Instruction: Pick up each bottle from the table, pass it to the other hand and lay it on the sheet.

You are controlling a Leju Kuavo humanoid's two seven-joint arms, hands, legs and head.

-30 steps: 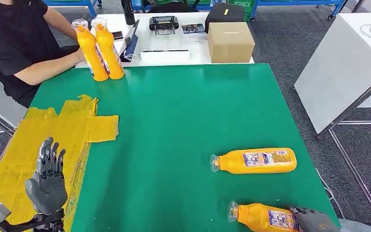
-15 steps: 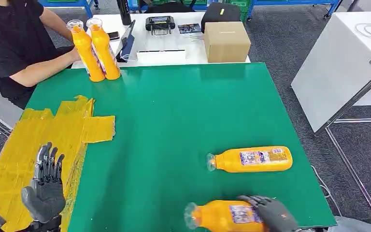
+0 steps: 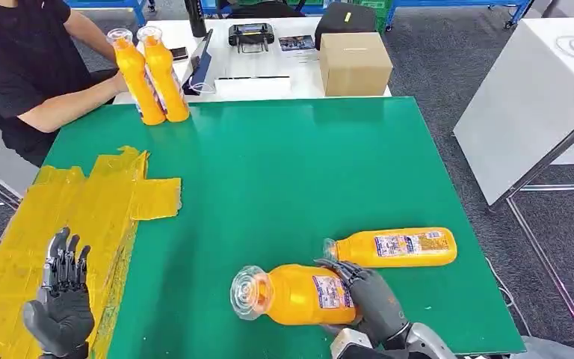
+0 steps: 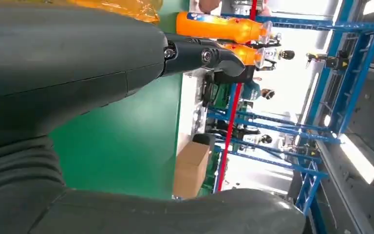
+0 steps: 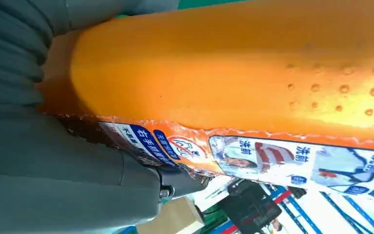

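Note:
My right hand (image 3: 370, 295) grips an orange bottle (image 3: 291, 294) and holds it lifted above the green table (image 3: 284, 172), its clear cap pointing toward the camera and left. In the right wrist view that bottle (image 5: 233, 78) fills the frame against my right hand (image 5: 53, 161). A second orange bottle (image 3: 392, 247) lies on its side on the table just beyond it. The yellow sheet (image 3: 82, 217) covers the table's left side. My left hand (image 3: 60, 307) hovers over the sheet's near end, fingers apart and empty. Two orange bottles (image 3: 151, 75) stand upright beside a person at the far left corner.
A person in a black shirt (image 3: 15, 60) sits at the far left. A cardboard box (image 3: 355, 63), a controller (image 3: 251, 34) and other items stand on the white table behind. A white table (image 3: 538, 97) stands to the right across grey floor.
My right hand has taken hold of the near bottle, lifted it off the table and carried it left and up. My left hand has shifted slightly sideways.

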